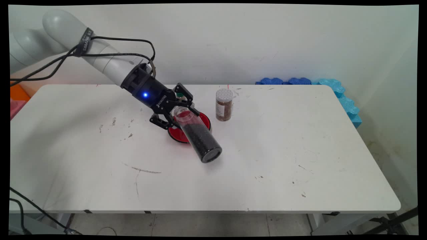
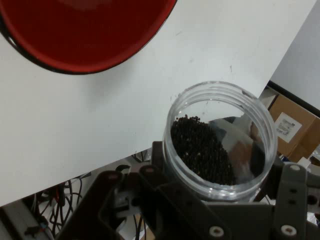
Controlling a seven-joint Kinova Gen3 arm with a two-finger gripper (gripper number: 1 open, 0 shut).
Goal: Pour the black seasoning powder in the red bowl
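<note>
My gripper (image 1: 181,112) is shut on a clear plastic jar (image 1: 197,134) filled with small black grains. It holds the jar tilted above the table, base toward the camera and open mouth up toward the hand. In the hand view the open jar (image 2: 218,142) shows its lidless mouth with the black grains inside. A red bowl (image 1: 205,122) sits on the table right behind and under the jar; the bowl (image 2: 80,30) fills the upper left of the hand view. A second jar (image 1: 224,104) with brown contents and a grey lid stands upright to the right of the bowl.
The white table (image 1: 283,160) has scuff marks. Blue foam pieces (image 1: 333,88) lie along the far right edge by the wall. An orange and pink object (image 1: 16,98) sits past the left edge. Black cables hang from the arm.
</note>
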